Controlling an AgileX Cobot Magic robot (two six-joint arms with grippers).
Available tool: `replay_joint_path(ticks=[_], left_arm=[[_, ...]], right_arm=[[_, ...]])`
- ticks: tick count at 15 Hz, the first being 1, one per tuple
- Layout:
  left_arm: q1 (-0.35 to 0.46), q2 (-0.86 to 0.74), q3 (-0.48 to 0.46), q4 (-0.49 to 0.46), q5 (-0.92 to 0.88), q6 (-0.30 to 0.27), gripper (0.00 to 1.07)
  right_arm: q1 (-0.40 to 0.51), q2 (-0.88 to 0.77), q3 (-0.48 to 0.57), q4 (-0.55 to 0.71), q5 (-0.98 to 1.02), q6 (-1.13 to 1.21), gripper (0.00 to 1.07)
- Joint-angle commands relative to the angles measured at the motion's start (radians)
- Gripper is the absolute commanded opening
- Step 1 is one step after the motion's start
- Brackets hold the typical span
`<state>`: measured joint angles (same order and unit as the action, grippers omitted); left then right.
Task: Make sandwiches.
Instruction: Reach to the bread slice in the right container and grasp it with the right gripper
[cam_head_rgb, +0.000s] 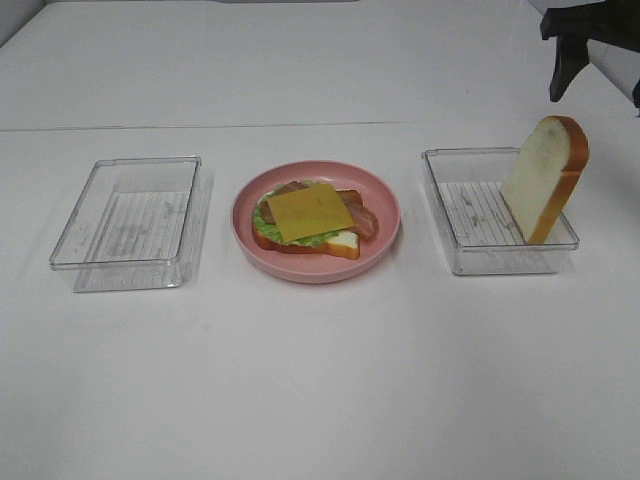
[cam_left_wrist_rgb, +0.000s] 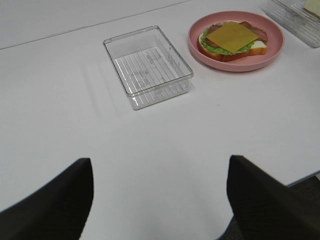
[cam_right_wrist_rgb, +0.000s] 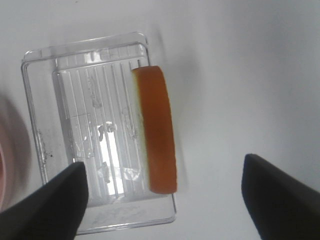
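i see both black grippers, left (cam_left_wrist_rgb: 160, 200) and right (cam_right_wrist_rgb: 165, 200), spread wide and empty, thick white bread slice with orange-brown crust (cam_head_rgb: 546, 178) leaning upright in the right clear plastic tray (cam_head_rgb: 470, 255), yellow cheese slice (cam_head_rgb: 308, 211) topping the stack on the round pink plate (cam_head_rgb: 385, 205)

Bright, even light; soft shadows, slight blur.

Centre: plate (cam_head_rgb: 385, 235) bearing bread slice (cam_head_rgb: 340, 242), lettuce (cam_head_rgb: 268, 217), bacon (cam_head_rgb: 362, 216), cheese slice (cam_head_rgb: 308, 210) topmost.
Left: empty tray (cam_head_rgb: 128, 262).
Right: tray (cam_head_rgb: 500, 258) holding second bread slice (cam_head_rgb: 540, 175), upright against its right wall.

I saw a yellow cheese slice (cam_head_rgb: 309, 211) lying flat atop brown-red bacon strips (cam_head_rgb: 362, 219), ruffled green lettuce (cam_head_rgb: 266, 219) and a white bread slice (cam_head_rgb: 340, 241); the second thick orange-crusted slice (cam_head_rgb: 545, 178) stood on edge, tilted.
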<state>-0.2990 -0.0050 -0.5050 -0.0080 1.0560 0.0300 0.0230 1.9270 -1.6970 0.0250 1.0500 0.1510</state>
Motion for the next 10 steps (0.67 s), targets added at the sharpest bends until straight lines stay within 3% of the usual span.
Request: replay_joint_path(ticks=[1,6,8,9,10], left_arm=[[-0.002,-0.021,0.006,0.002,-0.010,-0.007,0.71],[-0.002,-0.021,0.006,0.002,-0.010,-0.007,0.71],[-0.002,-0.021,0.006,0.002,-0.010,-0.007,0.71],[-0.002,-0.021,0.006,0.002,-0.010,-0.007,0.71],[-0.002,-0.021,0.006,0.002,-0.010,-0.007,0.71]], right_arm=[[0.000,0.006,0.010,0.040,-0.032,-0.036,0.78],[0.000,0.121,0.010,0.043,-0.064,-0.041,0.77],[0.000,0.157,0.010,0.043,-0.060,-0.041,0.71],[0.000,0.162,0.010,0.043,-0.058,-0.041,0.61],[0.000,0.167,0.010,0.044,-0.055,-0.041,0.38]])
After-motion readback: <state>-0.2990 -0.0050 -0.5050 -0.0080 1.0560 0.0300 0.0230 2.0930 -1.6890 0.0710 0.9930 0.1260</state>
